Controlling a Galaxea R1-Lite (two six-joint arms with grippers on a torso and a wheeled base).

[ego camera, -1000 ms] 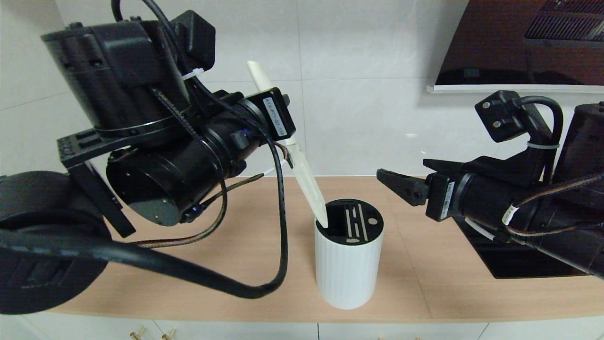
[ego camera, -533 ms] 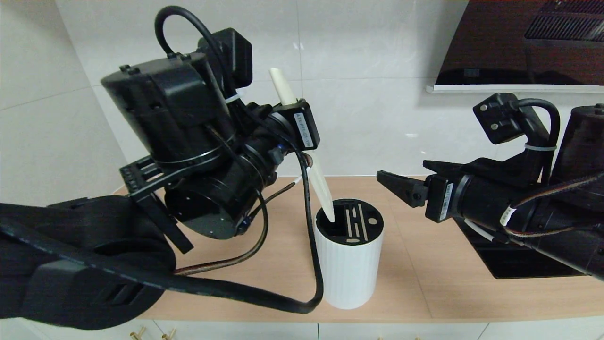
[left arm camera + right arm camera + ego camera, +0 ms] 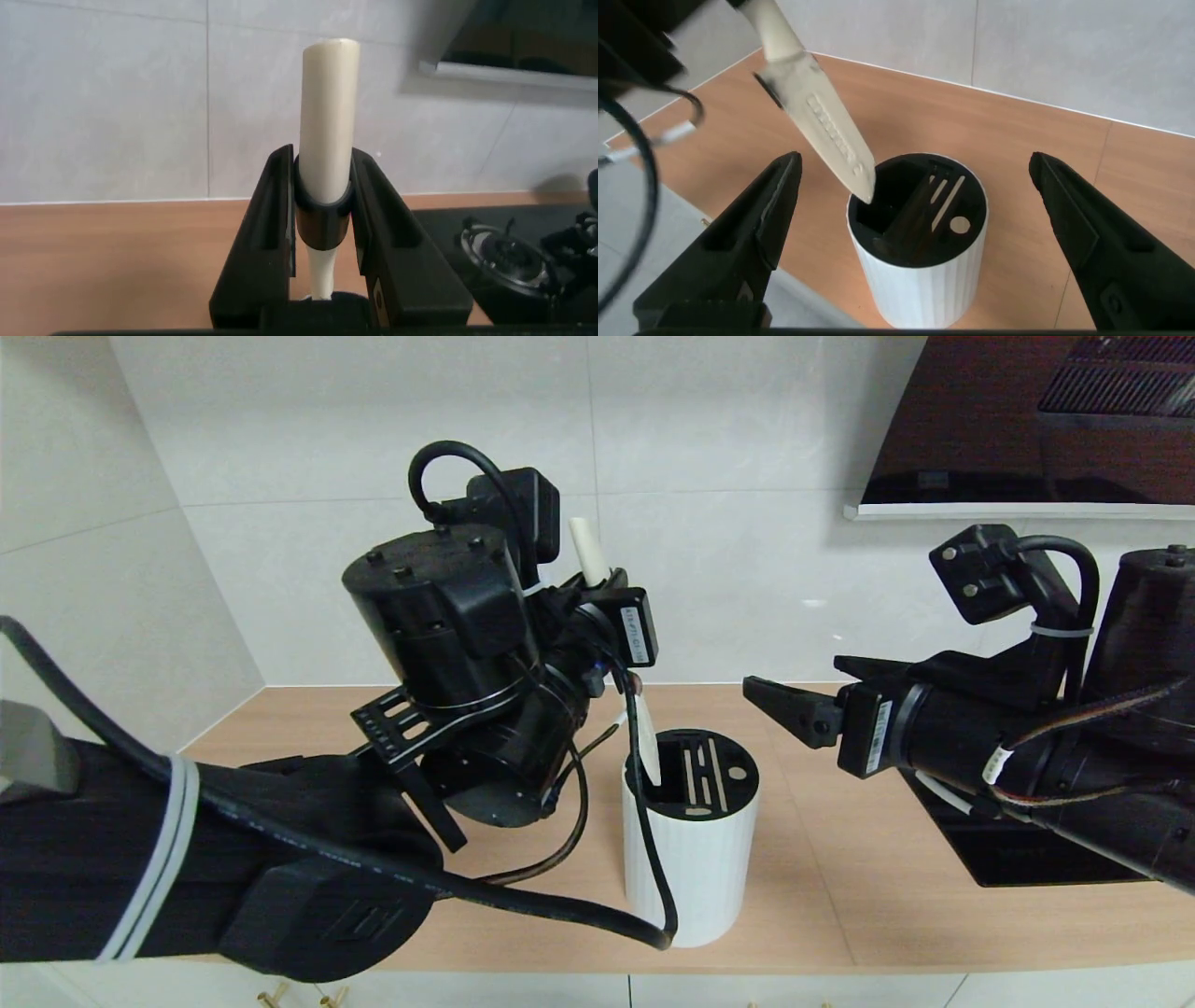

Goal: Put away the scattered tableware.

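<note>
My left gripper (image 3: 609, 609) is shut on the handle of a cream knife (image 3: 647, 753), which stands nearly upright above a white ribbed holder (image 3: 691, 868) with a black slotted top. The blade tip dips into the large opening at the holder's left side. In the left wrist view the knife handle (image 3: 329, 84) rises between my left gripper (image 3: 325, 161) fingers. My right gripper (image 3: 794, 686) hangs open just right of the holder, a little above its top. The right wrist view looks past my right gripper (image 3: 915, 166) at the knife (image 3: 822, 121) and the holder (image 3: 924, 266).
The holder stands on a wooden counter (image 3: 887, 905) near its front edge. A black cooktop (image 3: 1008, 863) lies at the right, under my right arm, with a burner (image 3: 509, 257) showing. A dark range hood (image 3: 1027, 420) hangs at the upper right. A tiled wall closes the back.
My left arm has swung right and turned the knife more upright. The blade tip has gone from the holder's left rim into its opening. The right arm has hardly moved.
</note>
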